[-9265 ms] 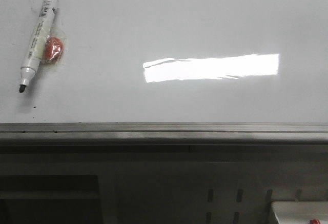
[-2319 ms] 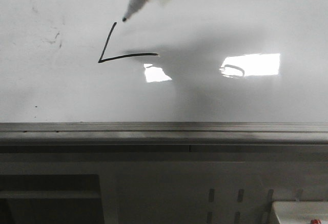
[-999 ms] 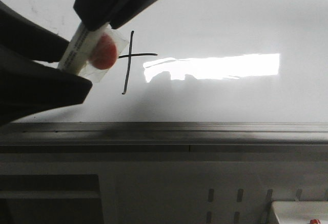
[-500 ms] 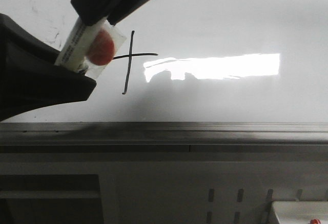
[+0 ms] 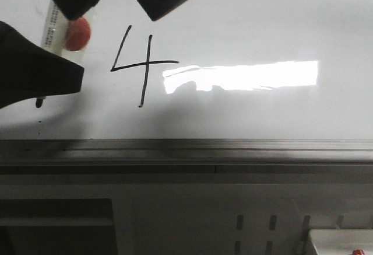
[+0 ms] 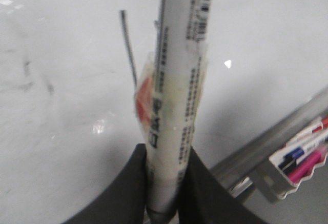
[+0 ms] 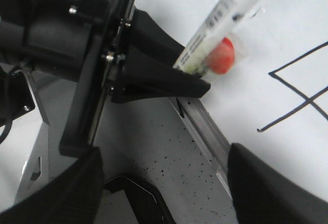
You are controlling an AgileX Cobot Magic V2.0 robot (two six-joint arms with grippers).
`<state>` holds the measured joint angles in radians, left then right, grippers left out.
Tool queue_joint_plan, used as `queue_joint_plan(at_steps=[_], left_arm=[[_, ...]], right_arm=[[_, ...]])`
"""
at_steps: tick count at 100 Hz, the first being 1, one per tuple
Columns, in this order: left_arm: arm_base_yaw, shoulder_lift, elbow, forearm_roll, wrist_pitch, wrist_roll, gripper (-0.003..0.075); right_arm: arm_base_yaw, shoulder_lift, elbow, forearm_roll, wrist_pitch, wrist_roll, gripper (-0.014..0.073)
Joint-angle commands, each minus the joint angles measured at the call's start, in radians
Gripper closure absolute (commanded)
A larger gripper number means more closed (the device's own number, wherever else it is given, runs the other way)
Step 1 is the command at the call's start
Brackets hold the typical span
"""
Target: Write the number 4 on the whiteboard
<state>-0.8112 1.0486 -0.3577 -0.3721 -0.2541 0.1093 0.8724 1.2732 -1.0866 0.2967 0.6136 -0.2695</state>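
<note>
The number 4 (image 5: pixel 143 63) is drawn in thin black lines on the whiteboard (image 5: pixel 262 27); it also shows in the right wrist view (image 7: pixel 302 93). The white marker pen (image 5: pixel 53 27), with an orange blob (image 5: pixel 77 34) taped to it, is left of the 4. My left gripper (image 6: pixel 166 183) is shut on the marker (image 6: pixel 179 90) near its writing end, low over the board. My right gripper (image 5: pixel 113 16) is open and empty above the marker and the 4; its fingers stand wide apart in the right wrist view (image 7: pixel 164 183).
The board's grey metal edge strip (image 5: pixel 233 150) runs along the near side. Below it is a grey perforated panel (image 5: pixel 256 220) and a white tray (image 5: pixel 341 240). A holder with coloured pens (image 6: pixel 302 155) sits past the edge. Faint smudges (image 6: pixel 31 75) mark the board.
My right gripper has opened and let go of the marker. The marker, held by my left gripper, has shifted left, and the whole 4 is uncovered.
</note>
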Motion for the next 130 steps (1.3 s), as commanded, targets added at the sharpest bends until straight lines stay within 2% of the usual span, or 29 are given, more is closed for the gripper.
queue_joint_plan(at_steps=[1, 10, 27, 38, 69, 109, 114, 120, 130], left_arm=[[0.004, -0.012, -0.033, -0.198, -0.075, -0.009, 0.0741], [0.029, -0.005, -0.033, -0.271, -0.064, -0.009, 0.0741], [0.116, -0.006, -0.034, -0.277, -0.035, -0.009, 0.0741], [0.16, -0.006, -0.063, -0.259, 0.07, -0.009, 0.0741], [0.162, -0.006, -0.092, -0.253, 0.116, -0.009, 0.0741], [0.162, -0.006, -0.092, -0.253, 0.112, -0.009, 0.0735], [0.162, -0.006, -0.092, -0.253, 0.112, -0.009, 0.0708], [0.162, -0.006, -0.092, -0.253, 0.104, -0.009, 0.0641], [0.162, -0.006, -0.092, -0.253, 0.078, -0.009, 0.0454]], right_arm=[[-0.003, -0.042, -0.032, 0.008, -0.05, -0.005, 0.0186], [-0.003, -0.043, -0.032, 0.007, -0.048, -0.005, 0.0214], [-0.003, -0.043, -0.032, 0.007, -0.042, -0.005, 0.0216], [-0.003, -0.043, -0.032, 0.007, -0.042, -0.005, 0.0216], [-0.003, -0.043, -0.032, 0.007, -0.042, -0.005, 0.0216], [-0.003, -0.043, -0.032, 0.007, -0.042, -0.005, 0.0216], [-0.003, -0.043, -0.032, 0.007, -0.042, -0.005, 0.0216], [-0.003, -0.043, -0.032, 0.007, -0.042, -0.005, 0.0216], [-0.003, -0.043, -0.032, 0.007, -0.042, -0.005, 0.0216]])
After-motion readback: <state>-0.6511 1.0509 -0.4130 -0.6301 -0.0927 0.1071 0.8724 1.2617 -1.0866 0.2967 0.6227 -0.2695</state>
